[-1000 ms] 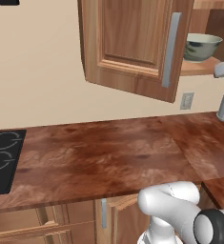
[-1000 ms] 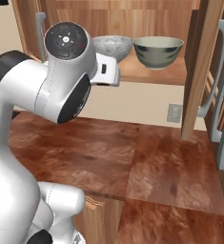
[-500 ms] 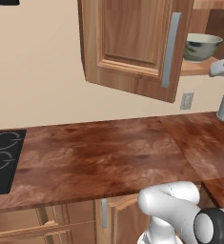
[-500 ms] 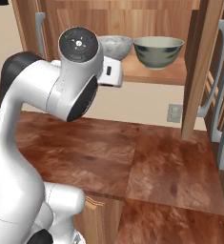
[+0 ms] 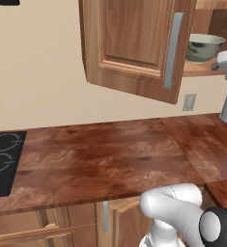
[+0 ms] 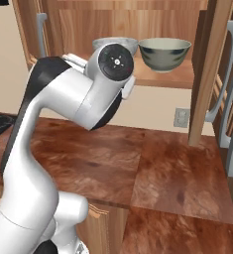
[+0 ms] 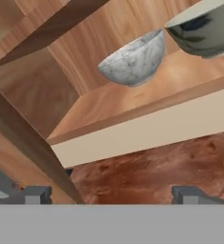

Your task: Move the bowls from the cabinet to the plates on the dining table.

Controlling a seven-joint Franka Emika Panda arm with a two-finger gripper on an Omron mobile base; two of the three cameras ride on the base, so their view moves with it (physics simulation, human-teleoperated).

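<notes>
The long glossy reddish-brown wood-grain desk (image 5: 110, 159) runs below, mottled and shiny, with a flat black stovetop (image 5: 1, 161) set in at its far left. Above it hangs the brown wooden cabinet (image 5: 134, 43) with its raised-panel door swung open and a long grey bar handle (image 5: 170, 50); inside, a smooth pale wood shelf (image 7: 132, 105) carries both bowls. The white arm (image 6: 63, 114) reaches up in front of the shelf.

The grey-green round bowl with dark markings and a cream inside (image 6: 164, 53) sits to the right. Just beside it stands the pale grey-white speckled bowl (image 7: 132, 61), deep, round and matte like stoneware. Whether they touch cannot be told.

The hand (image 7: 108, 194) has its fingers spread fully, nothing between them, and sits in front of the shelf, slightly above its edge, well short of the speckled bowl.

The step looks like the approach to a first pick. To do it well, the hand should probably reach over the shelf lip, straddle the speckled bowl's thin rim wall with one finger inside, and avoid nudging the neighbouring bowl or the open door.
</notes>
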